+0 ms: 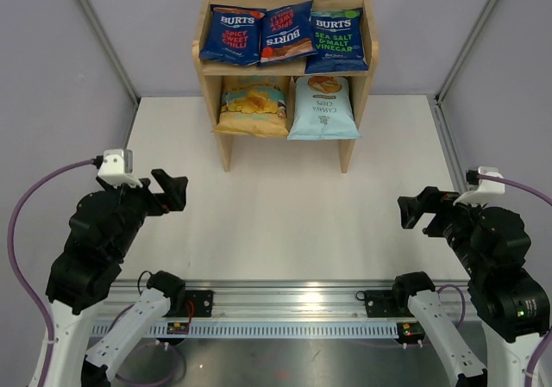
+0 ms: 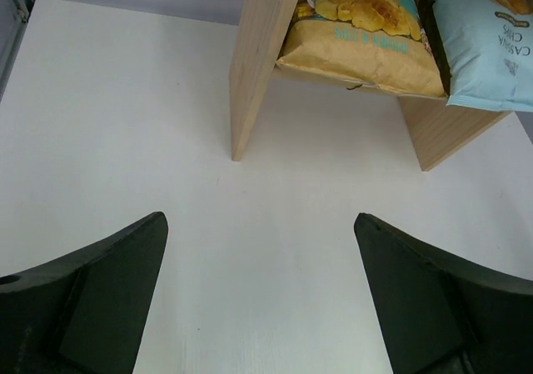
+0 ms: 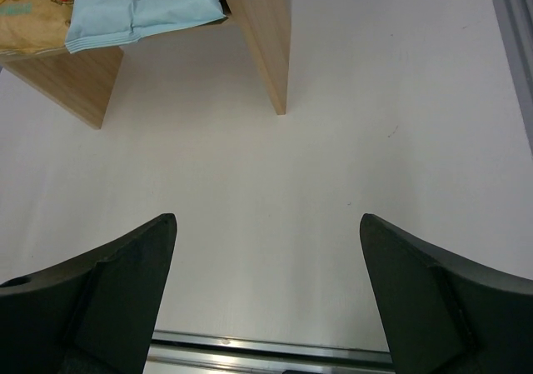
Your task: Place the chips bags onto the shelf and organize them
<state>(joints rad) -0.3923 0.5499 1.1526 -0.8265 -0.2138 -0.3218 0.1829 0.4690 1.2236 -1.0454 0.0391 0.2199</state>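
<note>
The wooden shelf (image 1: 204, 64) stands at the back of the table. On its upper tier lie three dark blue BURTS chips bags (image 1: 231, 35), (image 1: 287, 32), (image 1: 337, 40) side by side. Below them, the lower tier holds a yellow-and-teal bag (image 1: 253, 105) (image 2: 362, 28) on the left and a pale blue cassava bag (image 1: 323, 108) (image 2: 491, 45) (image 3: 141, 7) on the right. My left gripper (image 1: 172, 190) (image 2: 260, 224) is open and empty near the table's front left. Over at the front right, my right gripper (image 1: 410, 210) (image 3: 268, 224) is also open and empty. Both are well short of the shelf.
White table (image 1: 285, 223) lies between the arms and the shelf. A metal rail (image 1: 285, 299) (image 3: 266, 345) runs along the near edge, carrying both arm bases. Grey walls and slanted frame posts (image 1: 103, 34) close in the back and sides.
</note>
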